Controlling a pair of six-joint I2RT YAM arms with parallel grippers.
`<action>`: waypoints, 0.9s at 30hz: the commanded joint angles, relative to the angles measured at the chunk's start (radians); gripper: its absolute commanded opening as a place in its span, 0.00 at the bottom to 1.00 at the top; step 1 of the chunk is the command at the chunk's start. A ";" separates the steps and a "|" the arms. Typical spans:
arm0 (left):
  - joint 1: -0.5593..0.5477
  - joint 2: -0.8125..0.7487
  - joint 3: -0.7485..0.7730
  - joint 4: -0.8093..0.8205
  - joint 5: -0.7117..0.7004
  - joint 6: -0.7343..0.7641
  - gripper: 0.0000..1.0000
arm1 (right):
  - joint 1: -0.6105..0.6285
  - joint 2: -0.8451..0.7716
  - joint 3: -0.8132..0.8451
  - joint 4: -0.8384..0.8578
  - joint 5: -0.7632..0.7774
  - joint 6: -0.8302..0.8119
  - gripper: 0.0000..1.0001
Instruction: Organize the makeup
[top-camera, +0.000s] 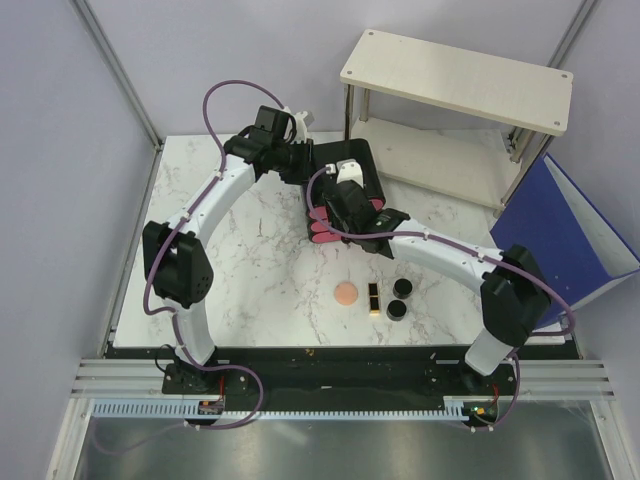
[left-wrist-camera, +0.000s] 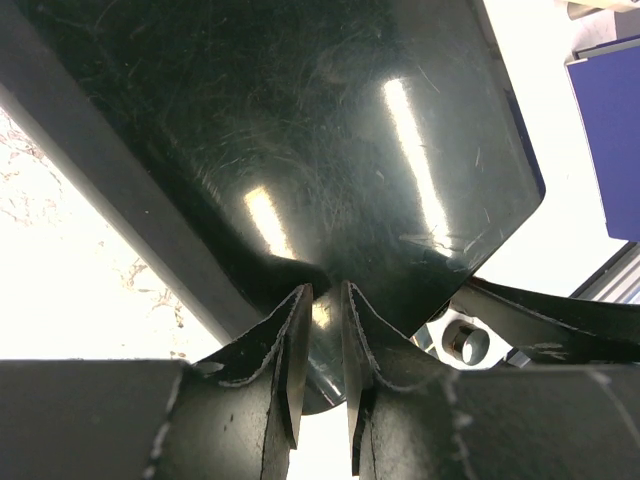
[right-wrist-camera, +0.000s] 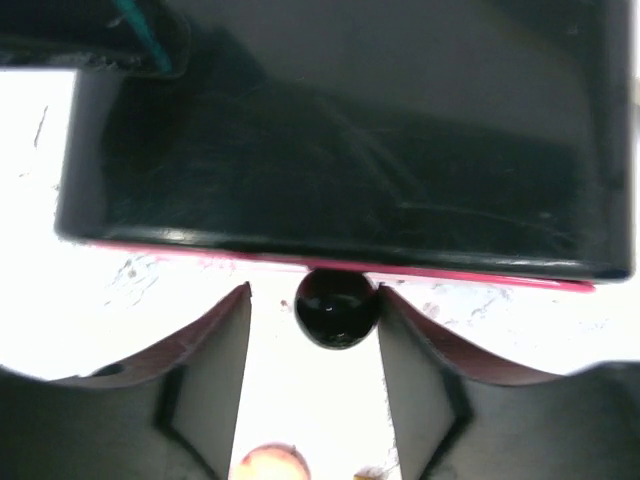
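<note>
A black box with pink drawers stands at the back of the marble table. My left gripper is at its back left, shut on the box's glossy black edge. At the box's front, my right gripper is open, its fingers either side of a drawer's round black knob; the right finger touches it and the left stands off. Makeup lies loose in front: a round peach disc, a black-gold lipstick and two small black jars.
A white two-tier shelf stands on the table at the back right. A blue bin leans off the right edge. Grey walls close in the left and back.
</note>
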 joint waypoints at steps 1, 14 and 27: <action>0.001 0.120 -0.084 -0.299 -0.139 0.089 0.29 | 0.018 -0.115 -0.043 0.126 -0.124 0.038 0.63; 0.001 0.136 -0.044 -0.319 -0.139 0.092 0.29 | 0.019 -0.288 -0.296 0.156 -0.134 0.191 0.67; 0.001 0.130 -0.052 -0.329 -0.151 0.100 0.29 | 0.016 -0.130 -0.189 0.204 -0.077 0.129 0.65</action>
